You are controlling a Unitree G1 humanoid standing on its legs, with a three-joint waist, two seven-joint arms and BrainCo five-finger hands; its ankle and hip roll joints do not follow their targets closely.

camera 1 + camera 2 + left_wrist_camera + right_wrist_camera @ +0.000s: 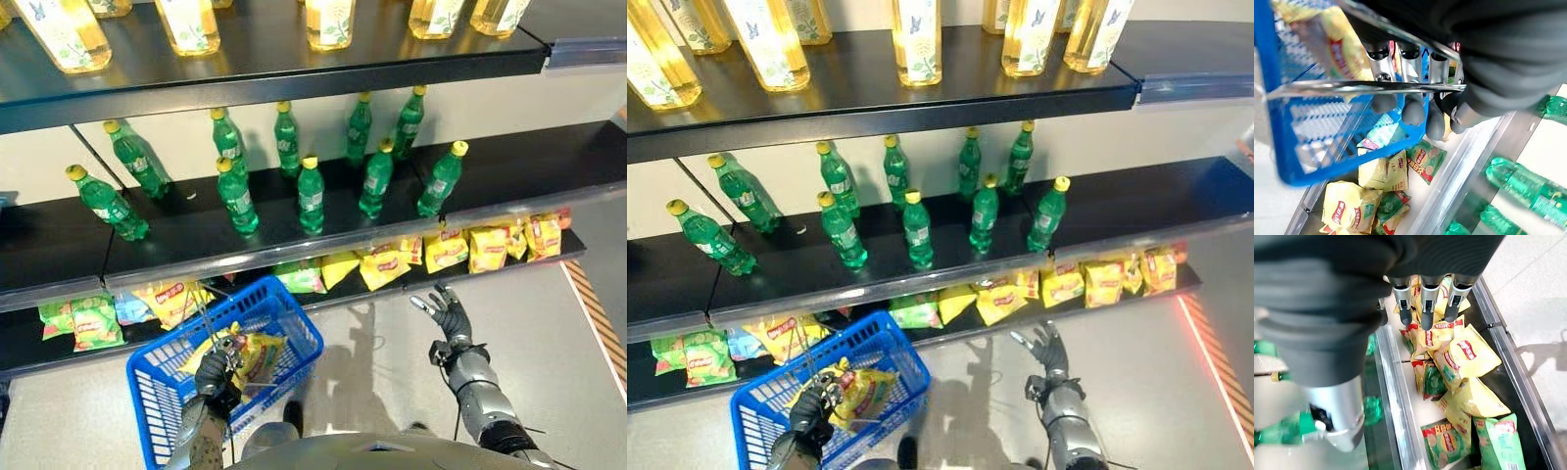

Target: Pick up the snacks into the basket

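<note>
Holding basket: left robot hand point(214, 372) curled round the wire handle point(1366, 87) of the blue basket point(162, 377)
Snacks in basket: yellow snack bags point(257, 354) lie inside
Snacks on shelf: more yellow and green bags point(446, 249) along the bottom shelf point(24, 343)
Right robot hand point(446, 315): fingers spread, holding nothing, just in front of the shelf bags
Above: green bottles point(312, 195) on the middle shelf, yellow bottles point(918, 41) on top

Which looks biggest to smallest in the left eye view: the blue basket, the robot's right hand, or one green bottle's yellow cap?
1. Blue basket, by far the largest.
2. Right hand, open, fingers spread below the snack shelf.
3. Yellow cap, smallest, though it sits farther from the camera, which shrinks it a little.
</note>
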